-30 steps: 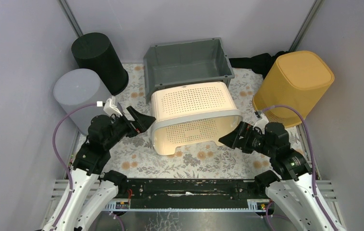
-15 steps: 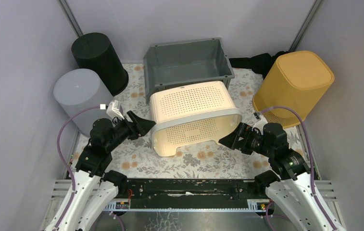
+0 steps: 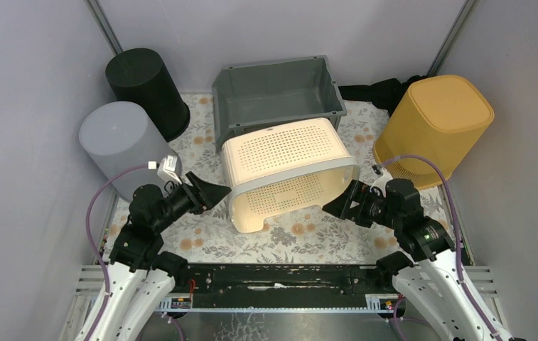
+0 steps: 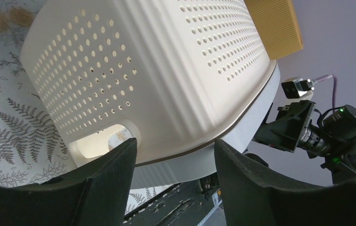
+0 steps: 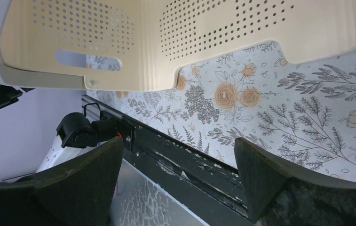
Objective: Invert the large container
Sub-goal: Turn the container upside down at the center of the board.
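While flip looked nearly done, large container (image 3: 286,160) lay tilted mid-worktop (image 3: 308,238), base up, near rim raised. Left pincer (image 3: 217,190) half-parted at rim, hold unclear; right pincer (image 3: 331,206) wide, empty. Next, likely: open left pincer.

A cream perforated basket (image 3: 287,167) sits tilted on the flowered tabletop (image 3: 308,238), with its open mouth toward the arms. The left jaws meet its left rim and the right jaws are open, clear of the rim. Behind it stands a grey bin (image 3: 276,96), with a yellow bin (image 3: 436,124) at the right.
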Robot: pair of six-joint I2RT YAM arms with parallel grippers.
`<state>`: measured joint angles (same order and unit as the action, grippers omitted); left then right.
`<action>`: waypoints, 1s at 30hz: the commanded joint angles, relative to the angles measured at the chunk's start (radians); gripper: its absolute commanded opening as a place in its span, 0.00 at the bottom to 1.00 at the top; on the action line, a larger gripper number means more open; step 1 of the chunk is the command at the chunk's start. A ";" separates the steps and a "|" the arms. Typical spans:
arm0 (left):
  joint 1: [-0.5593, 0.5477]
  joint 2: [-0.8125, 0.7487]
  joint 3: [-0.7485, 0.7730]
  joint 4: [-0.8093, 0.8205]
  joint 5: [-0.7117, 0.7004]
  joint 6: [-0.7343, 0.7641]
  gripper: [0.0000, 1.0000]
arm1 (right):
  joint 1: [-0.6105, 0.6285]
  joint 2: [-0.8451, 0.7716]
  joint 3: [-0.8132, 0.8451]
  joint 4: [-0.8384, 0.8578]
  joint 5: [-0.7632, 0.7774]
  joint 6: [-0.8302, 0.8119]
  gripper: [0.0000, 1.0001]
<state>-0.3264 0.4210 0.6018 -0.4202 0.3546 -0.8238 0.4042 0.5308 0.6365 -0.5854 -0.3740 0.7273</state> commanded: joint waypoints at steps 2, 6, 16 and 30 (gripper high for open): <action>0.002 -0.001 -0.012 0.021 0.065 -0.017 0.68 | 0.004 0.032 0.068 0.032 0.039 -0.034 0.94; 0.003 0.055 0.003 0.023 0.148 0.008 0.68 | 0.004 0.086 0.129 0.027 0.054 -0.043 0.94; -0.026 0.120 0.001 0.023 0.230 0.036 0.68 | 0.003 0.184 0.324 -0.024 0.098 -0.098 0.94; -0.190 0.273 0.057 0.079 0.202 0.059 0.69 | 0.003 0.343 0.499 -0.075 0.067 -0.042 0.95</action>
<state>-0.4461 0.6609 0.6117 -0.4141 0.5602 -0.7834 0.4042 0.8352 1.0733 -0.6567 -0.2825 0.6655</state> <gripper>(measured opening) 0.687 0.945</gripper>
